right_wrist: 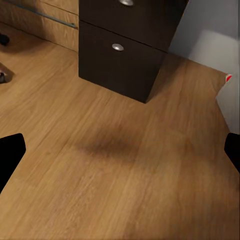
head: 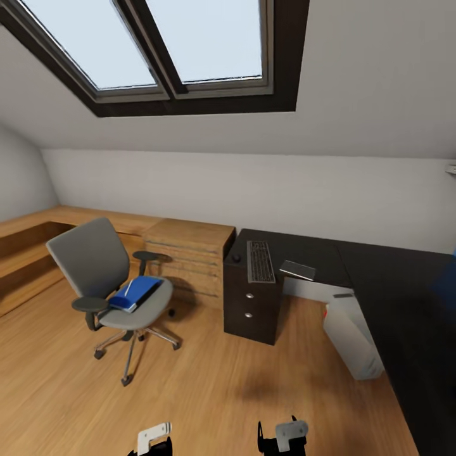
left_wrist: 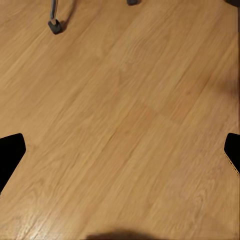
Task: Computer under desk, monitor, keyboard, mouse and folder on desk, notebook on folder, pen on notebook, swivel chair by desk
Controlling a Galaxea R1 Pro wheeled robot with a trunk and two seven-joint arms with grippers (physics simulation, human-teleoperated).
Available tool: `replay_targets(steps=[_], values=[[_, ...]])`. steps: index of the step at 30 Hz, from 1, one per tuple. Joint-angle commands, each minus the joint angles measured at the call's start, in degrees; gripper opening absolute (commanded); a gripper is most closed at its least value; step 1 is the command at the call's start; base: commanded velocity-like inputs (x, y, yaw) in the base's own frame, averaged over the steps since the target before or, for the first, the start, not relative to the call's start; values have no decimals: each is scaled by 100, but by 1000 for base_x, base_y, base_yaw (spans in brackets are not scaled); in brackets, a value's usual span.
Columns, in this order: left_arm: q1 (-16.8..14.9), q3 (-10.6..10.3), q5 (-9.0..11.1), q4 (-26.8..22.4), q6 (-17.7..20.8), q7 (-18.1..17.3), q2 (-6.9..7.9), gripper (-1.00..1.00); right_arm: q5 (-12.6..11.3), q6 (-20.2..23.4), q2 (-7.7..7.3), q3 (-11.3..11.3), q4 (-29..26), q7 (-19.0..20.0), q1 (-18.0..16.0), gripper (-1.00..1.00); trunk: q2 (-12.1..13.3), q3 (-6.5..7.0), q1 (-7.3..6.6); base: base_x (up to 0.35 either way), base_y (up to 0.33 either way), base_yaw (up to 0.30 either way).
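The grey swivel chair stands on the floor at the left, apart from the desk, with the blue folder lying on its seat. On the near end of the black desk the keyboard lies lengthwise. The small dark mouse sits left of it and a thin flat notebook right of it. The pale computer stands under the desk; its corner has a red light. My left gripper and right gripper hang open over bare floor. The monitor and pen are not clearly in view.
A low light-wood drawer unit stands between chair and desk, joined to a wooden shelf along the left wall. The desk's black drawer block faces me. A chair castor is near the left gripper. Wood floor lies ahead under a sloped ceiling.
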Motion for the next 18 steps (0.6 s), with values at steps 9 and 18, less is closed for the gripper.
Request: replay_targets(steps=[9, 18], values=[[-4, -54, 50, 2, -21, 30, -2, 100, 8, -6, 1, 29, 8, 101, -7, 100, -5, 39, 4, 327, 135, -207], [-4, -56, 50, 2, -23, 30, -6, 100, 4, -7, 1, 29, 8, 107, -7, 100, -5, 87, 4, 327, 49, -214]])
